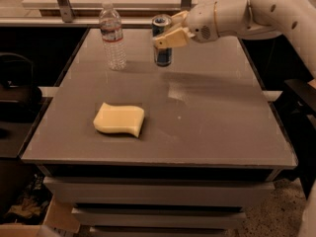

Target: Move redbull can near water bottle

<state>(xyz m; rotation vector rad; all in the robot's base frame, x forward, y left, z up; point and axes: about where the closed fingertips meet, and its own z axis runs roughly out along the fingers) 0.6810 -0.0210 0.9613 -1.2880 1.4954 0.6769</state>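
Note:
The redbull can point(161, 51) is a slim blue-and-silver can, upright at the far middle of the grey table point(207, 117). My gripper point(170, 32) comes in from the right on a white arm and is shut on the can's upper part. The can's base is held a few centimetres above the table top. The water bottle point(112, 36), clear with a white cap and a red-and-white label, stands upright to the left of the can, about one can width apart.
A yellow sponge point(120, 119) lies on the near left of the table. A rail and light shelf run behind the far edge. Dark furniture stands on both sides, and drawers are below the table front.

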